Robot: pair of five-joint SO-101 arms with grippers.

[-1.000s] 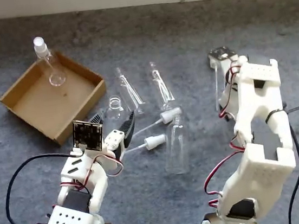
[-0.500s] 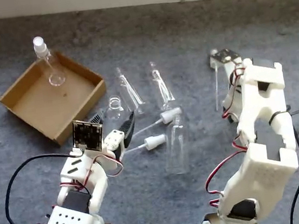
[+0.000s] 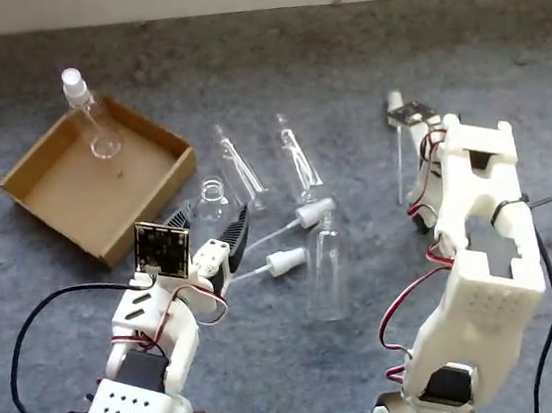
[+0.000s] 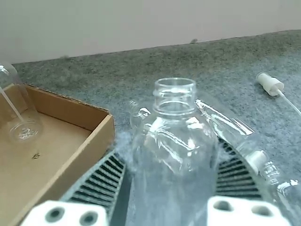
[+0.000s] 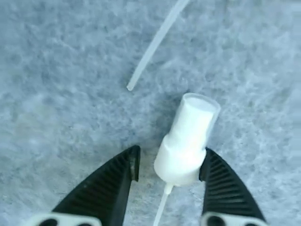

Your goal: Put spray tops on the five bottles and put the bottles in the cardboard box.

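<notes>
Left wrist view: left claw (image 4: 169,193) pinching a bare bottle (image 4: 175,150) by its body, open neck pointing away from the claw. Beyond that claw and off to its left, the cardboard box (image 4: 89,141), with a capped bottle (image 4: 19,117) in the far corner. High view: same left claw (image 3: 214,232), the bare bottle (image 3: 212,196) poking out ahead of its fingers; box (image 3: 55,208) ahead-left, capped bottle (image 3: 88,114) at its far corner. To the right of this claw, between the two claws, lying on the grey desk (image 3: 268,56): a thin bottle (image 3: 239,166), a second thin bottle (image 3: 297,154), a wider bottle (image 3: 326,266), and two loose tops, the nearer top (image 3: 286,261) and the farther top (image 3: 315,212). Right wrist view: right claw (image 5: 170,153) spread, fingers either side of a white spray top (image 5: 188,136) lying flat, one finger against it, the other a little apart. Farther ahead of this claw, the end of a thin tube (image 5: 155,42).
</notes>
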